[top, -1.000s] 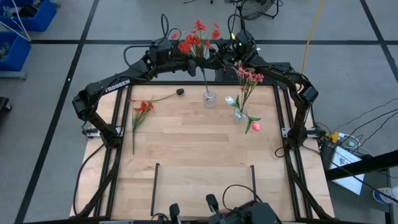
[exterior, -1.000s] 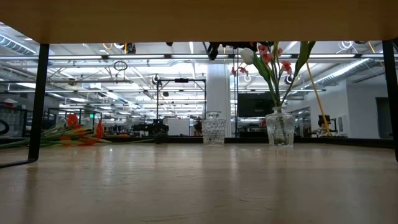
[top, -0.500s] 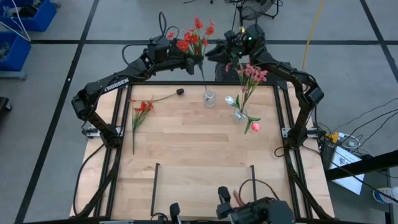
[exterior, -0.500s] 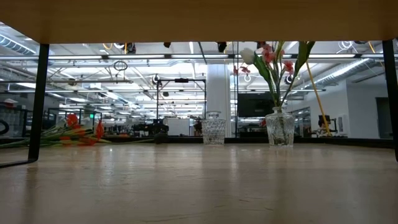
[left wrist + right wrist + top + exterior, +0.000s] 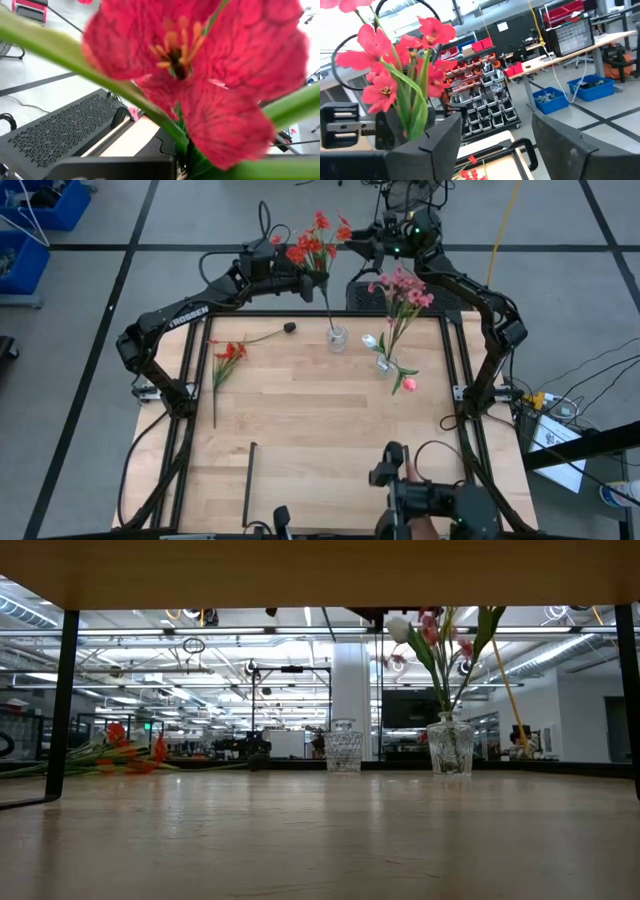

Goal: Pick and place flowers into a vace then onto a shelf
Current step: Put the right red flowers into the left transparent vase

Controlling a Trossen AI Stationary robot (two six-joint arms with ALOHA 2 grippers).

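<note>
Apparently "TROSSEN" in white on left arm (image 5: 188, 314).

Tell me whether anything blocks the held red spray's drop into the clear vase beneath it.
Nothing visible does. The left gripper holds the red spray, whose stem already runs down to the empty vase.

Tabletop (image 5: 310, 430): light wood, smooth, faint satin sheen, visible plank grain.
Vases (image 5: 449, 745): clear cut glass, faceted and glossy.
Red flower spray (image 5: 318, 240): petals matt, cloth-like with veined texture; stalks smooth, plastic-looking green.
Arms (image 5: 190, 315): dark matt casing, plastic or metal cannot be told.
Shelf rail (image 5: 248, 483): thin black metal-looking, matt.
Floor (image 5: 90, 430): grey, smooth, dull.
</note>
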